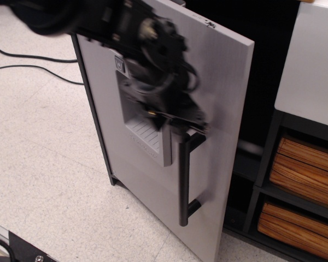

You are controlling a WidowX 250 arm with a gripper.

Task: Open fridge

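While the fridge (153,82) door (218,109) stands swung well out from its dark interior, the gripper (177,117) is seen at the top of the vertical bar handle (184,180), apparently clamped there though blurred.

A pale speckled tile floor (49,180) is seen across the left and bottom of the frame, lit evenly. Two black cables (27,63) are laid over it at upper left. A white-topped shelf unit (311,65) is placed at the right edge, with two wooden-slat drawers (306,164) stacked in dark compartments at lower right.
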